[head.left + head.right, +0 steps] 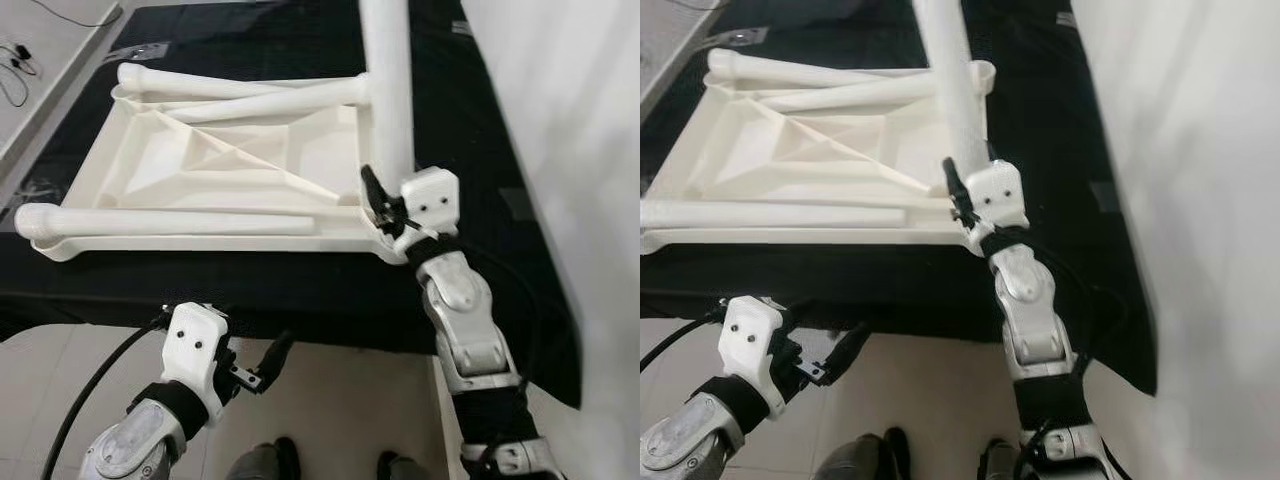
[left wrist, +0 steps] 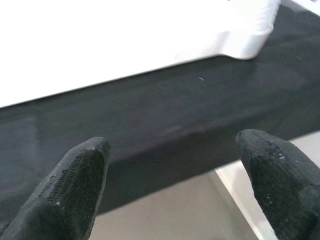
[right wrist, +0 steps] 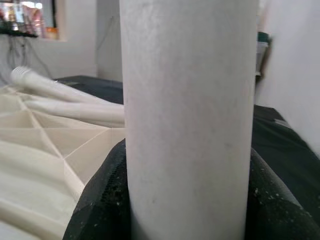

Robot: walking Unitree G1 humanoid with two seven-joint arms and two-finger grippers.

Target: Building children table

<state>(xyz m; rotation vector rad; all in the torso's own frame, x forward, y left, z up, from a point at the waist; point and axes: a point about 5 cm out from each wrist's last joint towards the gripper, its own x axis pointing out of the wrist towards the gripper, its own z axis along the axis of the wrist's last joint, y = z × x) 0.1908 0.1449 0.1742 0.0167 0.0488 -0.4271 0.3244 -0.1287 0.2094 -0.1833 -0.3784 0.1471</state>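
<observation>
A white plastic table top (image 1: pixel 230 160) lies upside down on a black cloth (image 1: pixel 300 290). One white leg (image 1: pixel 388 90) stands upright at its near right corner, and my right gripper (image 1: pixel 378 205) is shut on it low down. In the right wrist view the leg (image 3: pixel 187 115) sits between the black fingers (image 3: pixel 100 200). Another leg (image 1: pixel 160 222) lies along the near edge, and two more legs (image 1: pixel 250 95) lie at the far side. My left gripper (image 1: pixel 265 365) is open just in front of the cloth's front edge, holding nothing, its fingertips (image 2: pixel 75 185) pointing at the cloth (image 2: pixel 175 110).
A white wall (image 1: pixel 580 120) runs close along the right of the cloth. Pale floor (image 1: pixel 330 400) lies in front, with my feet (image 1: pixel 270 460) at the bottom. A thin cable (image 1: pixel 20 60) hangs against a wall at the far left.
</observation>
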